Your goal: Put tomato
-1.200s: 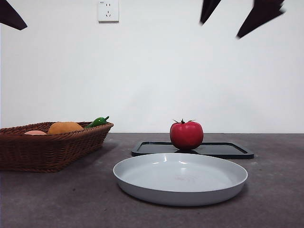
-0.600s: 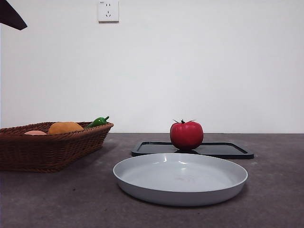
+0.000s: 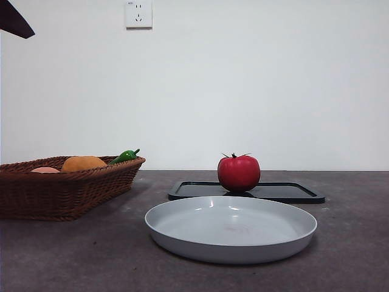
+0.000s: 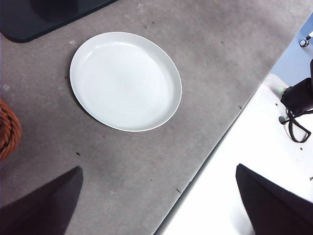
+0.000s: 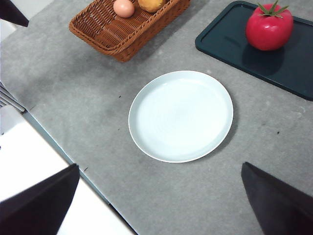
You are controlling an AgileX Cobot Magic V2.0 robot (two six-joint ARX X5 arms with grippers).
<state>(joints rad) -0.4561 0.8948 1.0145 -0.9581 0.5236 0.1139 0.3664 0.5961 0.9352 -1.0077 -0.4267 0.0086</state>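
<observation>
The tomato (image 3: 238, 173) is glossy red with a dark green stem. It stands on the black tray (image 3: 285, 192) behind the grey plate (image 3: 231, 243). In the right wrist view the tomato (image 5: 269, 28) sits at the tray's (image 5: 230, 49) far end, and the plate (image 5: 181, 116) is empty. My right gripper (image 5: 161, 203) is open and empty, high above the table, far from the tomato. My left gripper (image 4: 159, 205) is open and empty, high above the plate (image 4: 125, 81) near the table's edge. The tomato is out of the left wrist view.
A brown wicker basket (image 3: 67, 188) stands at the left with an orange fruit (image 3: 83, 163) and a green pepper (image 3: 124, 156). The right wrist view shows the basket (image 5: 112, 34) with a pink egg-shaped thing (image 5: 123, 8). A black arm tip (image 3: 12, 21) shows at the top left corner.
The black jaws at the top right of the front view one second ago have moved sideways out of view. The tomato, plate and basket have not moved.
</observation>
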